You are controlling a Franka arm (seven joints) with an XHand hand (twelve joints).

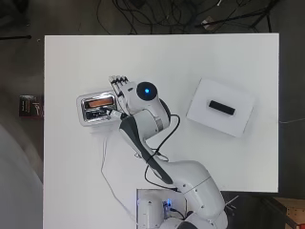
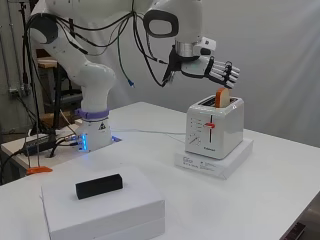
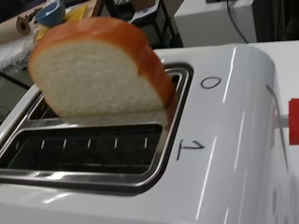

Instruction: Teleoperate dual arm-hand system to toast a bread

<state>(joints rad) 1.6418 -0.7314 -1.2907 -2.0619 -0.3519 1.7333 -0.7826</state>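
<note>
Bread [image 2: 222, 97] stands upright in one slot of the toaster [image 2: 215, 130], its rounded top poking above the rim and its lower part hidden inside. In the wrist view the slice [image 3: 96, 77] shows a white cut face and an orange-brown crust, and the slot [image 3: 88, 149] beside it is dark and holds nothing that can be seen; only the nearer slot runs off that view's edge. The toaster sits on a flat white base [image 2: 215, 162] nearer the table's [image 1: 71, 191] left edge than its right. A red lever [image 2: 212, 125] shows on the toaster's front, toward the top of its track.

The hand [image 2: 212, 70] hovers just above the toaster, apart from the bread, with its fingers [image 2: 227, 72] stretched out nearly straight and holding nothing. From overhead the hand [image 1: 121, 88] and the arm cover the toaster's [image 1: 97, 109] right end, so only one slot with the brown crust is plain there.

Well apart, toward the table's right edge, a white box [image 1: 219, 107] carries a small black block [image 1: 221, 107] lying flat on its top. What the block is cannot be made out.
</note>
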